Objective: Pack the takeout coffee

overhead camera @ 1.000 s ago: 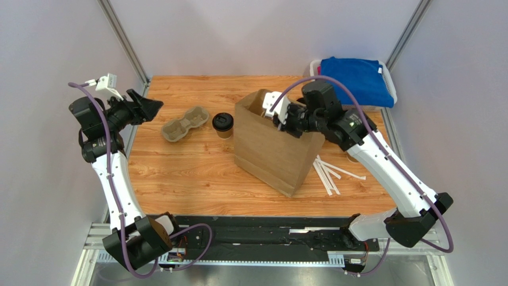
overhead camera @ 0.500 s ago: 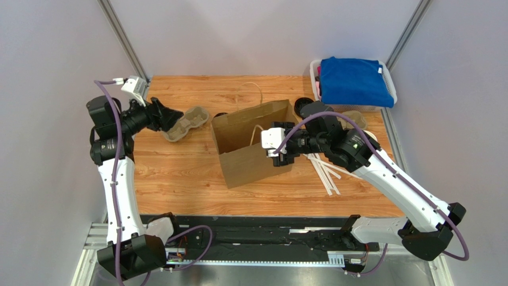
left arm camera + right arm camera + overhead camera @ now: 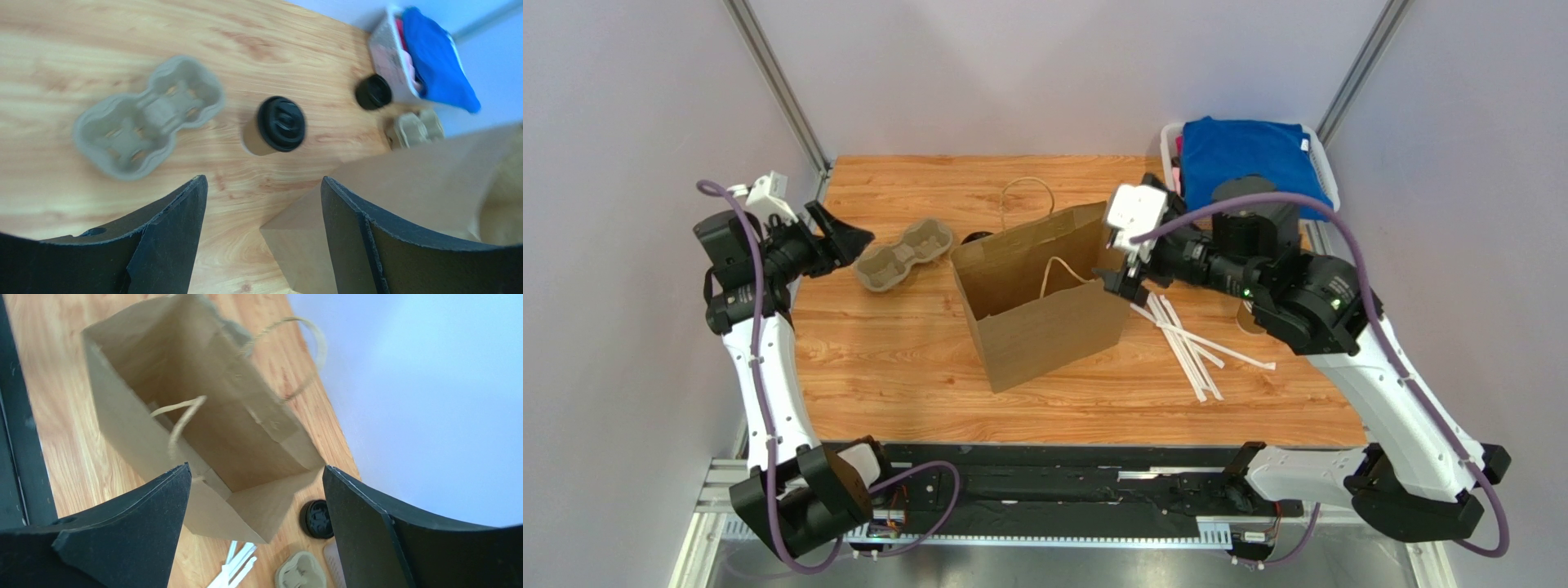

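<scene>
The takeout coffee (image 3: 276, 124), a small brown cup under a black lid, stands on the wooden table between a pulp cup carrier (image 3: 147, 125) and the brown paper bag (image 3: 417, 202). In the top view the bag (image 3: 1038, 306) stands upright with its mouth open and hides most of the cup. My left gripper (image 3: 263, 184) hangs open and empty above the table, short of the cup, beside the carrier (image 3: 903, 255). My right gripper (image 3: 256, 470) is open and empty by the bag's right upper edge (image 3: 202, 422), apart from it.
A loose black lid (image 3: 316, 519) and a second pulp carrier (image 3: 301, 572) lie right of the bag. White straws (image 3: 1192, 343) are scattered at the front right. A white bin with blue cloth (image 3: 1253, 159) sits at the back right corner.
My right gripper opened, let go of the bag and drew back to the right. The bag went from tipped to upright, mouth open. My left gripper swung toward the carrier, then eased back.
</scene>
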Controlling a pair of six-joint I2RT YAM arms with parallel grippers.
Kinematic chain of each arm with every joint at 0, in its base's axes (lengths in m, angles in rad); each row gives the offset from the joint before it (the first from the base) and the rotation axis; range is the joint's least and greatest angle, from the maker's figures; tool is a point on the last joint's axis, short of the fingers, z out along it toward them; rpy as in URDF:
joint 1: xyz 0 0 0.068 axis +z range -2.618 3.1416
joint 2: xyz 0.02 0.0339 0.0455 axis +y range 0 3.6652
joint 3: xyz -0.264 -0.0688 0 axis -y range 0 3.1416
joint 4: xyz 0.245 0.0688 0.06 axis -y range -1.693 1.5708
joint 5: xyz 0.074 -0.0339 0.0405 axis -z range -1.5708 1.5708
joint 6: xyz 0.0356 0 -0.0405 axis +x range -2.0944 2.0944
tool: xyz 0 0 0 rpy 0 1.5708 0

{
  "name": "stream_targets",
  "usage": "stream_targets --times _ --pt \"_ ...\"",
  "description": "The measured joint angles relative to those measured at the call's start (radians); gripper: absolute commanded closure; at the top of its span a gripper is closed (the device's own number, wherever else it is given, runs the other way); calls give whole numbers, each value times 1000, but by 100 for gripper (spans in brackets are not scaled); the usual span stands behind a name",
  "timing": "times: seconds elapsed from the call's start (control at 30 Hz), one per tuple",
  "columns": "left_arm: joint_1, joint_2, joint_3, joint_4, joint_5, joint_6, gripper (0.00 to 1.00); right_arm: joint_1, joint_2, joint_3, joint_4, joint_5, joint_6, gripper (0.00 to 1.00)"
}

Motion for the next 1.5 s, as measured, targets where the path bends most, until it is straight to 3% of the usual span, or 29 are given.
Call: stream_targets --times 0.13,0.37,0.53,0.77,0.97,1.4,1.5 --pt "74 19 -41 7 -86 -41 27 -129 34 92 8 35 154 18" --pt "142 176 -113 48 -162 -121 29 -344 291 291 -27 57 401 25" --pt "144 262 -152 82 -175 -173 28 -353 378 266 -98 30 487 27" --pt "144 314 -161 129 -175 -214 24 -353 366 192 -154 -12 529 35" --pt "144 339 -177 174 -175 -225 25 -353 352 133 -185 -43 547 41" --pt "142 559 -285 459 -126 -357 49 -353 336 117 -195 -80 589 45" --pt "134 619 -285 542 -119 -399 50 -353 336 117 -195 -80 596 46"
